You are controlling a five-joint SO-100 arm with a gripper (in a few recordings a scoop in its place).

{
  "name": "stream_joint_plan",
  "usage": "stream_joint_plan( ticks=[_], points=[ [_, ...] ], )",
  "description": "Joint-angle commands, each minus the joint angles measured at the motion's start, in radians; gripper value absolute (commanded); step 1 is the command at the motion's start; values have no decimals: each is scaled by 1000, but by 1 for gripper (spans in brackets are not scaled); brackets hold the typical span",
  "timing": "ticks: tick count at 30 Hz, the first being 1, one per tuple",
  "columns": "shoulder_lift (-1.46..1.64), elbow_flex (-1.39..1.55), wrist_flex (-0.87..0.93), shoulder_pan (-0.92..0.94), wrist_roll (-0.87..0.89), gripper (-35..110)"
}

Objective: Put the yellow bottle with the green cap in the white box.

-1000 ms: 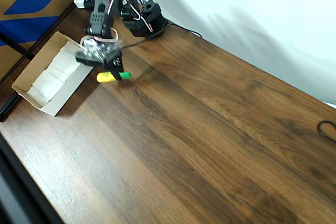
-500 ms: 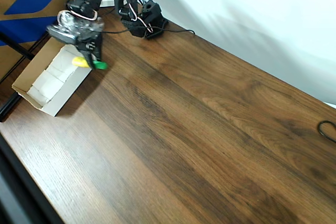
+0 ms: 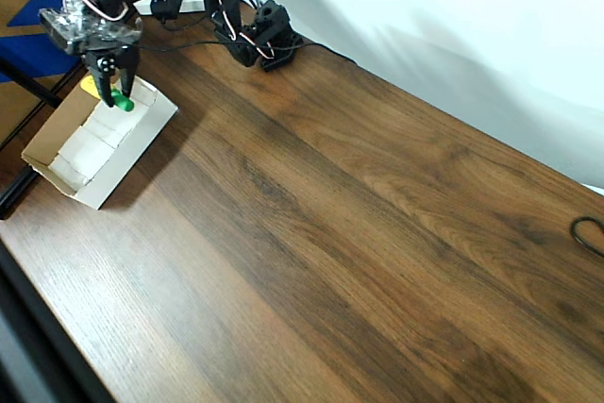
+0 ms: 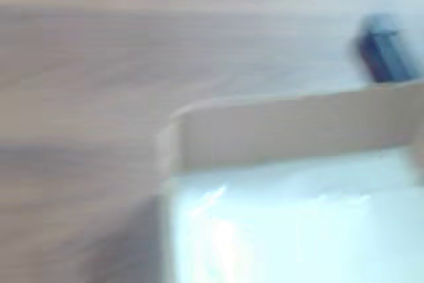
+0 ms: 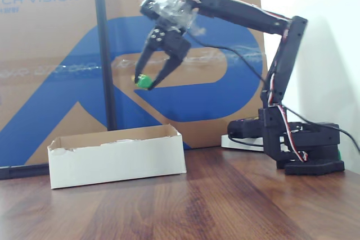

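Observation:
My gripper (image 3: 115,82) is shut on the yellow bottle with the green cap (image 3: 119,98), holding it in the air over the far end of the white box (image 3: 66,169). In the fixed view the gripper (image 5: 144,84) hangs well above the box (image 5: 118,158), its fingers pointing down, with the green cap of the bottle (image 5: 143,81) showing between the tips. The yellow body is mostly hidden behind a finger. The blurred wrist view looks down on a corner of the box (image 4: 278,130) and its white inside.
A large brown-and-blue carton (image 5: 56,54) stands behind the box, with a black pole (image 5: 104,54) in front of it. The arm's base (image 3: 269,35) sits at the table's back edge. A black cable loop (image 3: 590,233) lies far right. The wooden table (image 3: 330,233) stretches wide.
The gripper has carried the bottle leftward, from above the table beside the box to over the box's far end. The arm has swung left with it.

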Motion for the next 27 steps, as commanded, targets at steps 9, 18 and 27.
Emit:
stream_joint_plan(
  ticks=[9,18,27],
  points=[
    [-184,-210,-52,261,-32,0],
    [-278,-219,-98,304,-40,0],
    [-316,-224,-118,345,-29,1]
  ],
)
